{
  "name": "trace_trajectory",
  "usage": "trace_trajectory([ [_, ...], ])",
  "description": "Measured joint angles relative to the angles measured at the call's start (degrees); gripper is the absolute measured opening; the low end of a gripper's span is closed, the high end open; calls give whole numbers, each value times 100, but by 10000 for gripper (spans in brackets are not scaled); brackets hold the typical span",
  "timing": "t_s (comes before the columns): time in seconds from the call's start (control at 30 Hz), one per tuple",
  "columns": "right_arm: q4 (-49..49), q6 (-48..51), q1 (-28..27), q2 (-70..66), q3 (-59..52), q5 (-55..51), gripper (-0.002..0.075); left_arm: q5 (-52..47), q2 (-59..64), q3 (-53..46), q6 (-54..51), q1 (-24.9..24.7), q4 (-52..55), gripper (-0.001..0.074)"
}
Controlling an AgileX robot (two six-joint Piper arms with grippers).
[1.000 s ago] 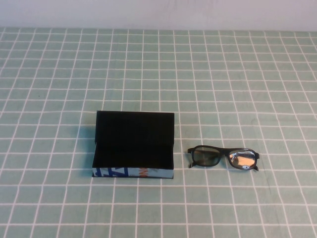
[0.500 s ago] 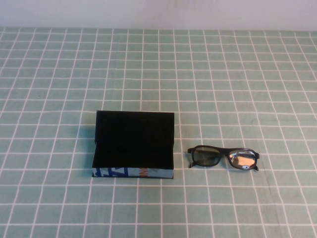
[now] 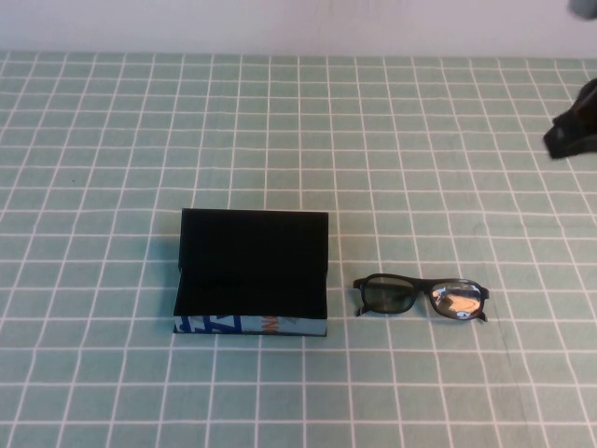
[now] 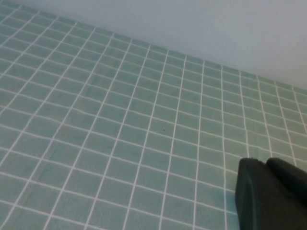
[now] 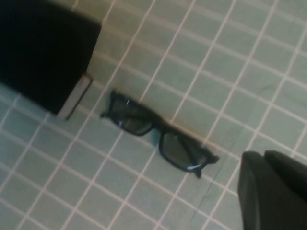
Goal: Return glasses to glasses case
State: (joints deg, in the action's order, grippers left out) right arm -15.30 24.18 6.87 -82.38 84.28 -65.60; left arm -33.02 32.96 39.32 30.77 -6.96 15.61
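Observation:
The black glasses (image 3: 422,287) lie on the green tiled table, just right of the glasses case (image 3: 254,238). The case is open, its lid standing up at the back and its printed blue, white and orange side facing front. My right gripper (image 3: 569,135) shows at the far right edge of the high view, well behind the glasses, with its fingers together and empty. The right wrist view shows the glasses (image 5: 157,127), the case corner (image 5: 43,52) and that gripper (image 5: 265,160). My left gripper (image 4: 265,164) shows only in its wrist view, fingers together, above bare tiles.
The green tiled cloth (image 3: 373,140) covers the whole table. A pale wall (image 3: 280,23) runs along the back edge.
My right gripper has come into the high view at the far right edge. The glasses and the case have not moved.

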Motion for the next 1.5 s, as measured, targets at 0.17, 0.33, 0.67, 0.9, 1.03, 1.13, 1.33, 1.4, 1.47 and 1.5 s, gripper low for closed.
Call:
trace_trajectory([
  [0.17, -170, 1332, 427, -802, 181, -465, -13, -278, 0, 0, 0, 0, 0, -2],
  [0.33, -412, 1815, 795, -1294, 208, -428, -13, -418, 0, 0, -25, 0, -139, -2],
  [0.67, 568, 2269, 1449, -2314, 208, -357, 243, -481, 0, 0, -157, -65, -238, -2],
  [0.9, 642, 2435, 1577, -2859, 208, 172, 420, -580, 0, 0, -170, -324, -253, -2],
  [1.03, 681, 2596, 1577, -3079, 222, 338, 406, -636, 0, 0, -202, -344, -253, -2],
  [1.13, 703, 2618, 1577, -3243, 222, 372, 377, -720, 0, 0, -215, -356, -253, -2],
  [1.33, 707, 2634, 1577, -3375, 239, 310, 124, -899, 0, 0, -215, -356, -253, -2],
  [1.4, 707, 2654, 1577, -3375, 312, 143, 52, -913, 0, 0, -215, -367, -253, -2],
  [1.47, 707, 2665, 1577, -3375, 427, -13, 33, -922, 0, 0, -215, -367, -253, -2],
  [1.5, 707, 2663, 1577, -3385, 516, -129, 31, -922, 0, 0, -215, -367, -253, -2],
])
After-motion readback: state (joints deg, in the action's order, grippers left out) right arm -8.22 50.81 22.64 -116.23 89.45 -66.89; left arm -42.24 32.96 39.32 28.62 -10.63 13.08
